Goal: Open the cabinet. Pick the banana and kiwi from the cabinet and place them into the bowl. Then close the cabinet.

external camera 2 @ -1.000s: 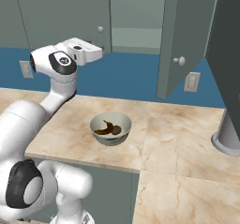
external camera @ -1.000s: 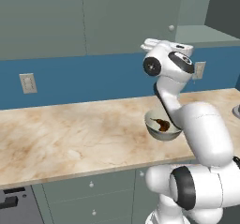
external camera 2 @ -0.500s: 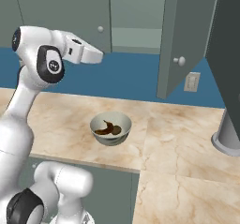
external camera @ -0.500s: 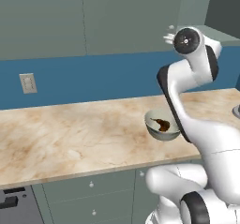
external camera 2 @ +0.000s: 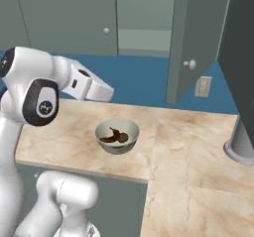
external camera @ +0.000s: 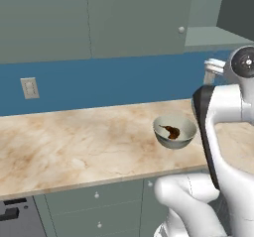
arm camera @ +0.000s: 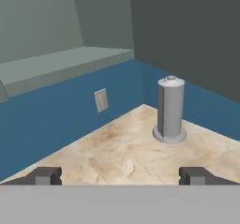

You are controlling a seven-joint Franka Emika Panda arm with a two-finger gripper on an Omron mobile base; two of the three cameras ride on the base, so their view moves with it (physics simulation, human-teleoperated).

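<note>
Grey upright cylinder (arm camera: 169, 109) standing on marble counter (external camera 2: 198, 151) ahead; open gripper (arm camera: 119, 175) holding nothing; brown crescent banana (external camera 2: 113, 137) lying in grey metallic bowl (external camera 2: 117, 135).

A: Item 1, bowl (external camera 2: 117, 135)?
B: On the tabletop (external camera 2: 198, 147), near its front edge; banana (external camera 2: 115, 136) inside it.

A: Item 2, cabinet (external camera 2: 149, 18)?
B: On the wall above the tabletop; right door (external camera 2: 193, 37) swung out, shelf (external camera 2: 140, 36) exposed between the 2 doors.

A: Item 3, cylinder (arm camera: 169, 109)?
B: Upright on the tabletop in the corner, well right of the bowl; wall outlet (arm camera: 101, 100) behind, to its left.

A: Claw (external camera 2: 101, 91)?
B: Above the tabletop, just left of and above the bowl.
</note>
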